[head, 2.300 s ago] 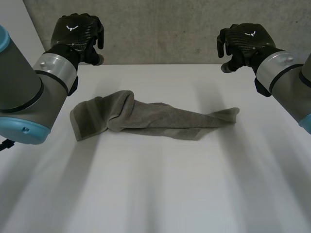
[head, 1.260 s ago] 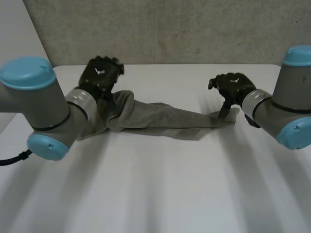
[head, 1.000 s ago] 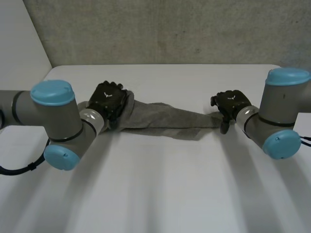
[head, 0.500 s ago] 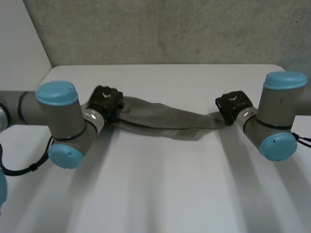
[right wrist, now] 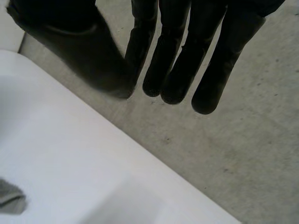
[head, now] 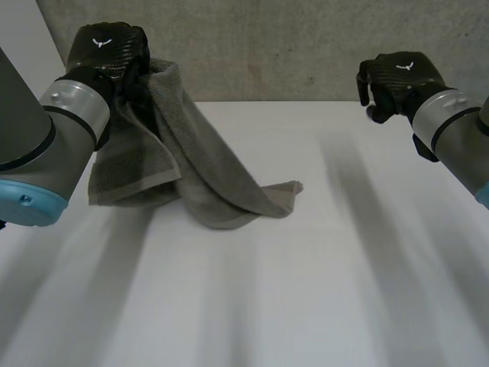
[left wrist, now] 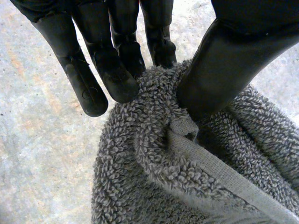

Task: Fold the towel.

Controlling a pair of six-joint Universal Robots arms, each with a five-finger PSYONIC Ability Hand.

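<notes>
The left hand [head: 107,50] is raised over the far left of the desk [head: 344,267], thumb and fingers pinching a bunched fold of the grey towel [head: 206,176]. The towel hangs down, its lower end lying on the desk. The right hand [head: 397,76] hovers empty at the far right, fingers partly curled.

Towel [head: 191,160]: upper end pinched between thumb and fingers of the left hand [head: 107,50], which is held high over the far left of the table [head: 344,267]. From there it hangs down to the tabletop, its lower part lying left of centre with one end trailing right toward the middle. Right hand [head: 397,76]: above the far right of the table, well apart from the towel, nothing in it; wall [head: 267,46]: behind the table's far edge and behind both hands.
</notes>
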